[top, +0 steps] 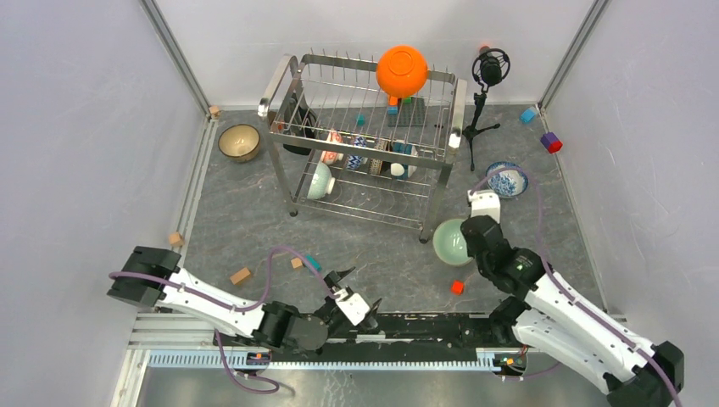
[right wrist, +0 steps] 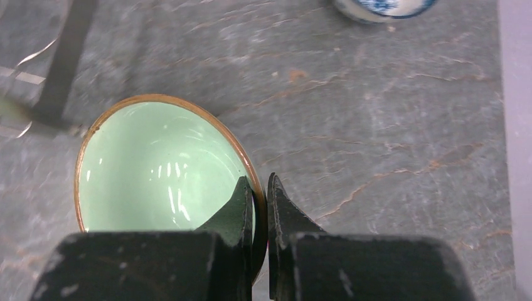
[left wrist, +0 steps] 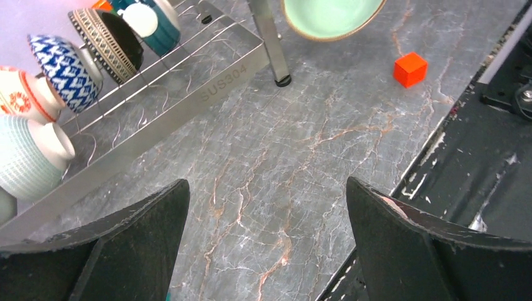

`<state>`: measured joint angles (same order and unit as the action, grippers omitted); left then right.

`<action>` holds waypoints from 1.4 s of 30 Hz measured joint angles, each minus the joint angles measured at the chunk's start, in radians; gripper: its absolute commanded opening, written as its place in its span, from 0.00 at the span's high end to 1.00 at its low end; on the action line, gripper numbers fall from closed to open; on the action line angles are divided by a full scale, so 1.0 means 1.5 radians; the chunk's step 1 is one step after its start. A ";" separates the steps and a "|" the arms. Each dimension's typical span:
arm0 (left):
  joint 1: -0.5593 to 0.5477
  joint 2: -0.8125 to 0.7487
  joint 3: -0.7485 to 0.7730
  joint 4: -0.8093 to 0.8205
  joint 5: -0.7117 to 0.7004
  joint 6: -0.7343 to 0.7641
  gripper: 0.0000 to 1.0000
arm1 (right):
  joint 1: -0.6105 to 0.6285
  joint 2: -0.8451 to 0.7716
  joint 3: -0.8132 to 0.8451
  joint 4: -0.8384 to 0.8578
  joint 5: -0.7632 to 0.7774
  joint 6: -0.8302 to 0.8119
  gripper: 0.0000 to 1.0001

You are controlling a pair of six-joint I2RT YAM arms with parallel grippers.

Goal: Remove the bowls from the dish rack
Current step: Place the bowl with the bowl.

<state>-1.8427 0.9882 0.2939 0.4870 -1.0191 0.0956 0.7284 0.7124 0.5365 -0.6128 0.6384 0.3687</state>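
Beside the dish rack [top: 339,64], right pincer [right wrist: 263,185] clamps the pale green bowl [right wrist: 157,169] by its rim; left pincer [left wrist: 266,185] gapes empty. Brown-gold bowl [top: 239,142] and blue-and-white bowl [top: 507,179] sit on the bench [top: 381,263]; orange bowl [top: 402,70] and several lower-tier bowls [top: 356,153] await unloading.

On both my arms, the left arm [top: 203,297] and the right arm [top: 570,307], I see white shells with black joints. A thin purple cable [top: 273,254] follows each one. The fingers [left wrist: 125,248] are black and wedge-shaped, with scuffed pale edges.

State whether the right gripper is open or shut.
Shut on the green bowl: the right gripper pinches its rim, one finger inside and one outside.
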 measured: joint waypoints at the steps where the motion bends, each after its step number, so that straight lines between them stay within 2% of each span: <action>1: 0.000 0.011 0.000 0.010 -0.013 -0.009 0.00 | -0.026 0.002 0.000 0.010 0.000 -0.005 1.00; 8: 0.000 0.080 0.002 0.028 -0.118 -0.135 0.00 | -0.238 -0.003 -0.026 0.081 -0.039 0.020 1.00; 12: 0.000 0.084 0.008 -0.016 -0.161 -0.278 0.00 | -0.337 -0.006 -0.061 0.120 -0.097 0.085 1.00; 16: 0.000 0.094 0.018 -0.104 -0.193 -0.457 0.00 | -0.379 -0.012 -0.085 0.145 -0.123 0.148 1.00; 18: 0.000 0.107 0.030 -0.172 -0.205 -0.557 0.00 | -0.388 -0.012 -0.085 0.153 -0.124 0.173 1.00; 22: 0.000 0.159 0.092 -0.374 -0.225 -0.799 0.00 | -0.424 -0.014 -0.090 0.175 -0.127 0.221 1.00; 25: 0.000 0.231 0.184 -0.583 -0.229 -1.013 0.00 | -0.445 -0.019 -0.109 0.186 -0.127 0.249 1.00; 29: 0.000 0.352 0.317 -0.829 -0.224 -1.220 0.00 | -0.478 -0.013 -0.147 0.204 -0.145 0.279 1.00; 35: -0.025 0.520 0.486 -1.100 -0.219 -1.359 0.00 | -0.519 0.019 -0.152 0.218 -0.192 0.298 1.00; 38: -0.053 0.551 0.509 -1.202 -0.229 -1.386 0.00 | -0.520 0.032 -0.129 0.219 -0.202 0.298 1.00; 42: -0.065 0.555 0.527 -1.264 -0.246 -1.400 0.00 | -0.523 0.056 -0.077 0.233 -0.214 0.298 1.00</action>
<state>-1.9408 1.8210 1.0843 -1.4097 -1.3884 -2.0041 -0.0555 0.7971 0.4206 -0.2626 0.3180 0.8154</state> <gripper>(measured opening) 0.994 0.066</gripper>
